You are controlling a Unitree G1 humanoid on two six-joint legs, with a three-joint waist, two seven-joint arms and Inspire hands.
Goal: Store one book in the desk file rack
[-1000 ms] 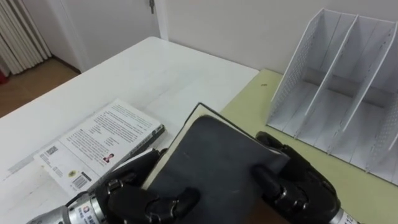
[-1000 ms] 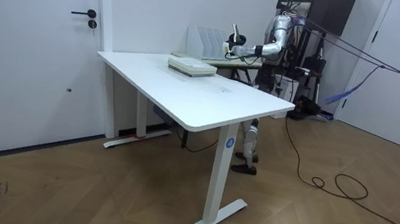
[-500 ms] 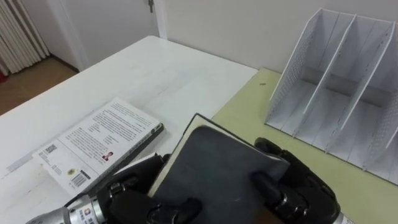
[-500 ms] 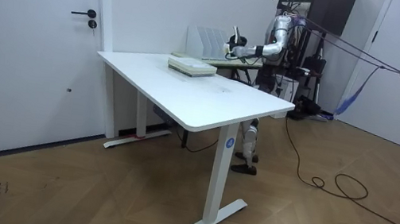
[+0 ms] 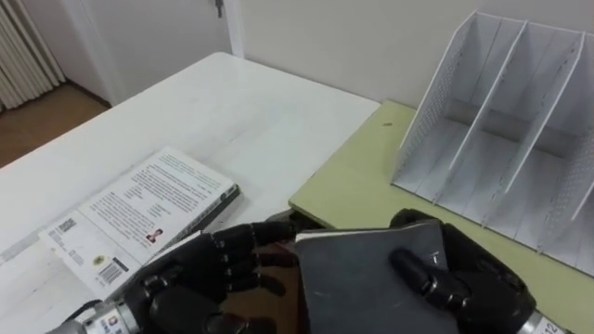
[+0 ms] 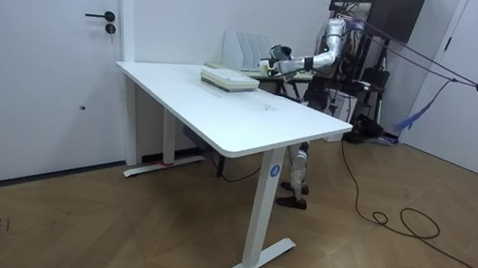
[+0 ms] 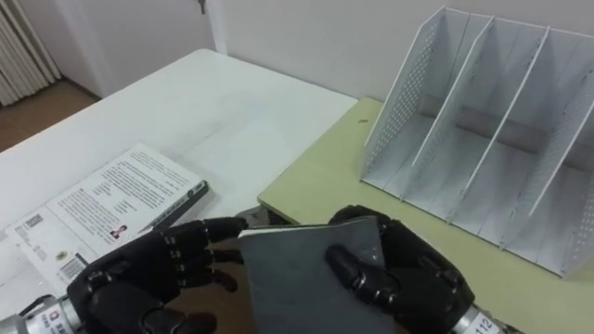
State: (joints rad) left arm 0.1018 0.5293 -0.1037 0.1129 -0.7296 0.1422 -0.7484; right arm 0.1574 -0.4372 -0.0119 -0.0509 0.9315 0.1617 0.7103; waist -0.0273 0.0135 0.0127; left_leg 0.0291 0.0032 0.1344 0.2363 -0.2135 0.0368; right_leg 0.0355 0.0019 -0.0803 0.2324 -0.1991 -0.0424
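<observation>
Closest to the camera, the right hand (image 5: 478,288) grips a dark book (image 5: 357,278). Its thumb lies across the cover and its fingers are curled round the book's right edge. The book is held tilted upright, cover facing the robot, in the air over the near edge of a pale green table (image 5: 362,181), short of the rack.

The left hand (image 5: 186,283) is just beside the book's left edge with its fingers curled inward. I cannot tell whether the fingertips touch the book.

Further left, a second book (image 5: 139,218) with a white printed cover lies flat on the white table (image 5: 251,107), well apart from the dark one. The white table butts against the green table.

Beyond the hands, a white file rack (image 5: 501,139) stands on the green table. Its slots are open toward the robot, upright dividers separate them, and its left wall is perforated. The dark book is near the rack but not touching it.

In the room view, the robot stands at the far end of the white table with both arms stretched toward the rack (image 6: 244,50). A white door (image 6: 30,53) is in the wall at the room view's left.
</observation>
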